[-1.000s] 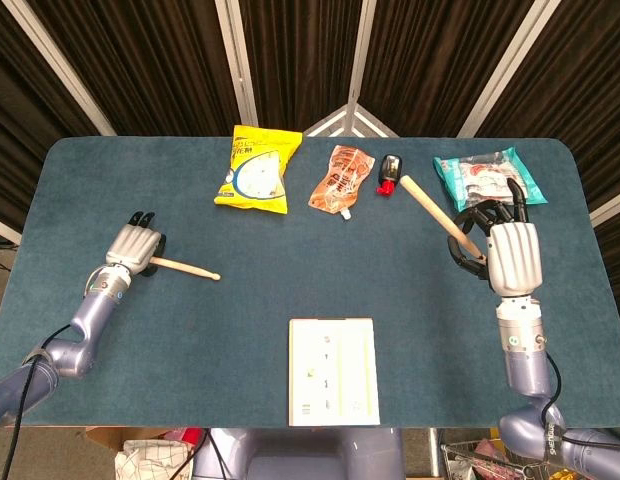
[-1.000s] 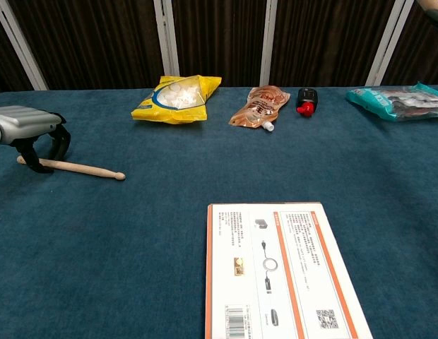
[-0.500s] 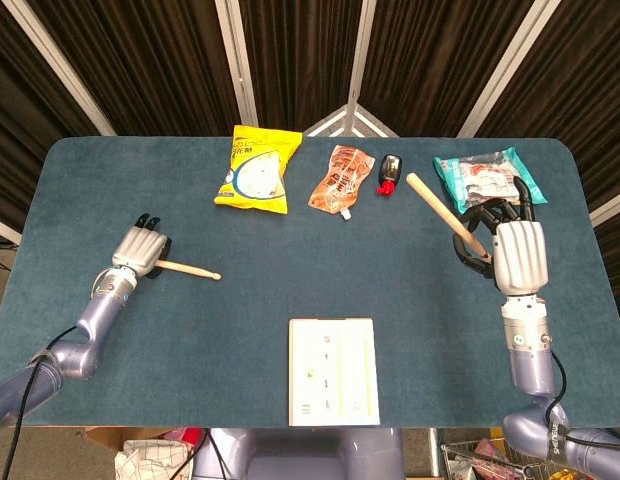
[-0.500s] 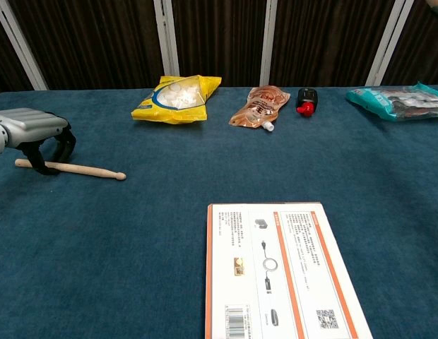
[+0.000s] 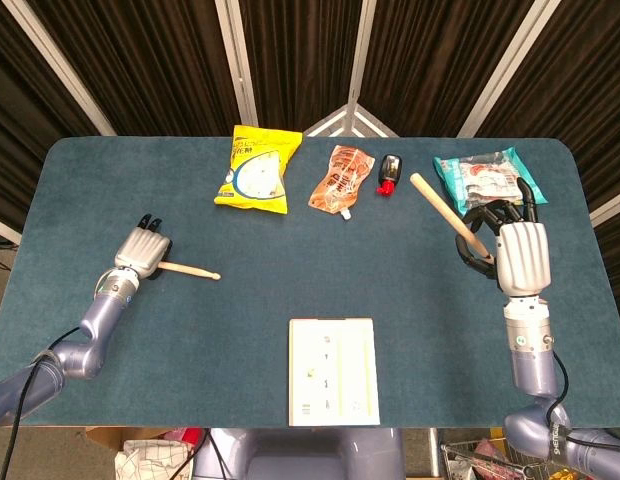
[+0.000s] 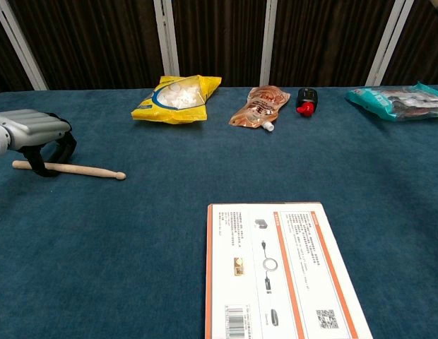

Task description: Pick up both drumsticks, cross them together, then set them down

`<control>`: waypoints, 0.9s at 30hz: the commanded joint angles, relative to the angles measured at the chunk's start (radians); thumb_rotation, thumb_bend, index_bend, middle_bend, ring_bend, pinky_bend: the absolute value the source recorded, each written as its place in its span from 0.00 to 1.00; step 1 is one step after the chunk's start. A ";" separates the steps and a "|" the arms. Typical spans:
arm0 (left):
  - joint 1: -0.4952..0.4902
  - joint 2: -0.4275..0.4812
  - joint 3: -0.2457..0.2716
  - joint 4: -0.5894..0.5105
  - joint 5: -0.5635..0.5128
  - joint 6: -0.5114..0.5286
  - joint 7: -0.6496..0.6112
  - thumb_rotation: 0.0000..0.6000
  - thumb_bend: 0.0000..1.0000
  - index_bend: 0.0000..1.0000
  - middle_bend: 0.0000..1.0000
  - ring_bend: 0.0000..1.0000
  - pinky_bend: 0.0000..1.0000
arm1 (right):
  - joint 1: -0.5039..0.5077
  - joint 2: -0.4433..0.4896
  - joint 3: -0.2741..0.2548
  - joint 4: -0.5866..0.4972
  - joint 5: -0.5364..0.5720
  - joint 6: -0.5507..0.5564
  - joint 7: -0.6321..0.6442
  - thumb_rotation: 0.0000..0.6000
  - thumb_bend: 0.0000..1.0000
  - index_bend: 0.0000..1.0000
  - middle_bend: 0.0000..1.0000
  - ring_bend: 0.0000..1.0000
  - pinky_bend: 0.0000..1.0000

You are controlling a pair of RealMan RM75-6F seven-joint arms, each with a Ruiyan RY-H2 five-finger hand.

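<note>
One wooden drumstick (image 5: 188, 270) lies on the blue table, tip pointing right. My left hand (image 5: 141, 251) sits over its butt end with the fingers curled down around it. In the chest view the same left hand (image 6: 34, 138) wraps that drumstick (image 6: 78, 169), which still rests flat on the cloth. At the right side, my right hand (image 5: 517, 254) grips the second drumstick (image 5: 445, 215). This stick slants up and to the left above the table. The right hand does not show in the chest view.
Along the far edge lie a yellow snack bag (image 5: 256, 171), an orange pouch (image 5: 341, 180), a small red-and-black item (image 5: 390, 173) and a teal packet (image 5: 487, 176). A white box (image 5: 332, 370) lies near the front middle of the table (image 5: 290, 250).
My right hand has drifted slightly right with its stick held off the table. The left hand has settled a little lower over the other stick's butt end, nudging it slightly.
</note>
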 commanded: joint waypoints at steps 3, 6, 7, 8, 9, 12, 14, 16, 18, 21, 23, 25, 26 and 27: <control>-0.001 0.007 0.005 -0.018 -0.021 0.014 0.044 1.00 0.46 0.60 0.57 0.09 0.02 | 0.001 -0.005 0.000 0.008 -0.003 0.002 -0.001 1.00 0.49 0.71 0.62 0.37 0.00; 0.001 0.002 0.010 -0.012 -0.032 0.017 0.065 1.00 0.46 0.61 0.57 0.09 0.03 | -0.001 -0.003 -0.001 0.007 -0.005 0.004 -0.001 1.00 0.49 0.71 0.62 0.37 0.00; 0.001 0.000 0.011 -0.009 -0.036 0.017 0.068 1.00 0.46 0.61 0.56 0.09 0.02 | -0.001 -0.002 0.000 0.005 -0.003 0.002 0.000 1.00 0.49 0.71 0.62 0.37 0.00; 0.002 -0.002 0.011 -0.007 -0.038 0.018 0.070 1.00 0.46 0.61 0.57 0.10 0.03 | -0.001 -0.001 0.000 0.005 -0.002 0.001 -0.001 1.00 0.49 0.71 0.62 0.37 0.00; 0.002 -0.004 0.012 -0.003 -0.040 0.020 0.072 1.00 0.47 0.61 0.57 0.10 0.03 | -0.001 0.000 0.000 0.004 -0.001 -0.001 -0.003 1.00 0.49 0.71 0.62 0.37 0.00; 0.004 -0.011 0.010 0.004 -0.035 0.035 0.065 1.00 0.48 0.62 0.58 0.11 0.02 | -0.002 0.001 0.000 0.003 0.000 -0.001 -0.004 1.00 0.49 0.71 0.62 0.37 0.00; 0.006 -0.015 0.008 0.008 -0.028 0.049 0.055 1.00 0.48 0.63 0.58 0.11 0.03 | -0.002 0.001 -0.001 0.003 0.000 -0.002 -0.006 1.00 0.49 0.71 0.62 0.37 0.00; 0.009 -0.018 0.003 0.010 -0.019 0.066 0.036 1.00 0.48 0.63 0.59 0.11 0.03 | -0.002 -0.001 -0.002 0.003 0.000 -0.003 -0.006 1.00 0.49 0.71 0.62 0.37 0.00; 0.011 -0.017 0.000 0.011 -0.006 0.082 0.018 1.00 0.48 0.64 0.59 0.11 0.03 | -0.002 -0.001 -0.002 0.003 -0.002 -0.002 -0.007 1.00 0.49 0.71 0.62 0.37 0.00; 0.014 -0.010 0.001 0.010 0.010 0.099 0.001 1.00 0.48 0.64 0.59 0.12 0.03 | 0.000 -0.001 -0.001 0.002 -0.001 -0.006 -0.010 1.00 0.49 0.71 0.62 0.37 0.00; 0.016 -0.006 0.001 0.008 0.020 0.109 -0.008 1.00 0.48 0.64 0.60 0.12 0.03 | 0.002 0.000 0.000 0.000 -0.002 -0.007 -0.012 1.00 0.49 0.71 0.62 0.37 0.00; 0.019 -0.001 0.002 0.007 0.030 0.120 -0.019 1.00 0.48 0.64 0.60 0.12 0.03 | 0.003 0.001 0.002 -0.004 -0.002 -0.008 -0.013 1.00 0.49 0.71 0.62 0.37 0.00; 0.021 0.001 0.001 0.005 0.036 0.127 -0.029 1.00 0.48 0.64 0.60 0.12 0.03 | 0.004 0.002 0.004 -0.006 -0.002 -0.008 -0.014 1.00 0.49 0.71 0.62 0.37 0.00; 0.023 0.003 0.001 0.004 0.044 0.136 -0.040 1.00 0.49 0.64 0.60 0.12 0.03 | 0.006 0.004 0.005 -0.008 -0.001 -0.010 -0.016 1.00 0.49 0.71 0.62 0.37 0.00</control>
